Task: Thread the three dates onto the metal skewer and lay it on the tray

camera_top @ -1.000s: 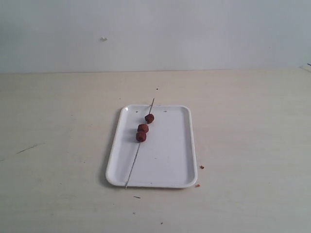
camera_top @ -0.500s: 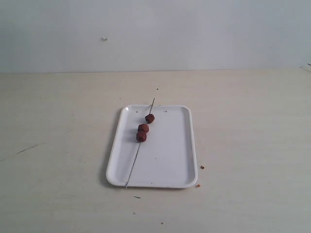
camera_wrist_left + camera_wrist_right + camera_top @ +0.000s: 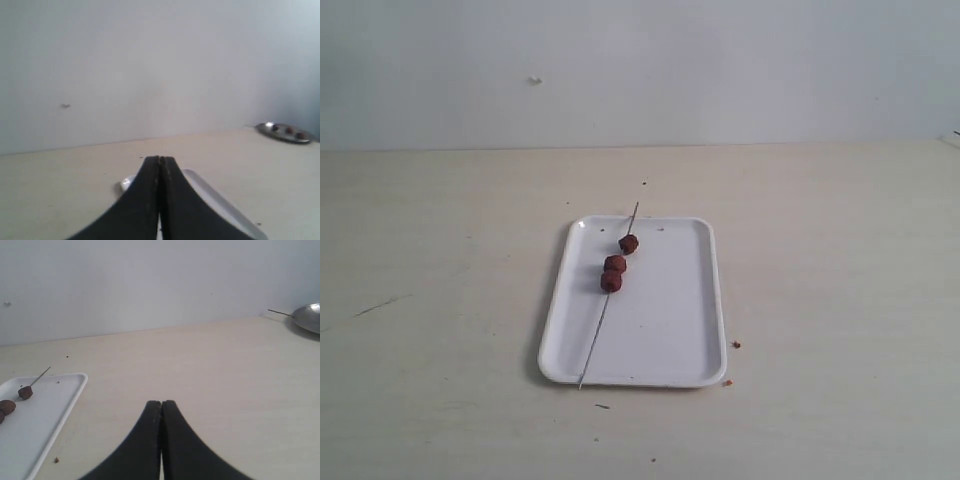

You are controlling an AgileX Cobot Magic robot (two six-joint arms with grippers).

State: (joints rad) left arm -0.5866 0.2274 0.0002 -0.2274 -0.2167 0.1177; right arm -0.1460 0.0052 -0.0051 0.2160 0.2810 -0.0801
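The white tray (image 3: 660,320) lies at the middle of the table. Across its left half rests the thin metal skewer (image 3: 595,345), running from the near rim past the far rim. All three dates (image 3: 615,264) sit on it in the tray's far half. Neither arm shows in the exterior view. My left gripper (image 3: 159,159) is shut on nothing, raised above the table, with the tray (image 3: 215,200) behind its fingers. My right gripper (image 3: 161,402) is shut and empty, well off to the side of the tray (image 3: 60,410); the dates (image 3: 25,392) and skewer (image 3: 41,375) show there.
Reddish crumbs (image 3: 734,344) lie on the table by the tray's near right corner. A round metal dish (image 3: 285,133) holding several small dark pieces stands far off to the right; its edge (image 3: 307,317) shows in the right wrist view too.
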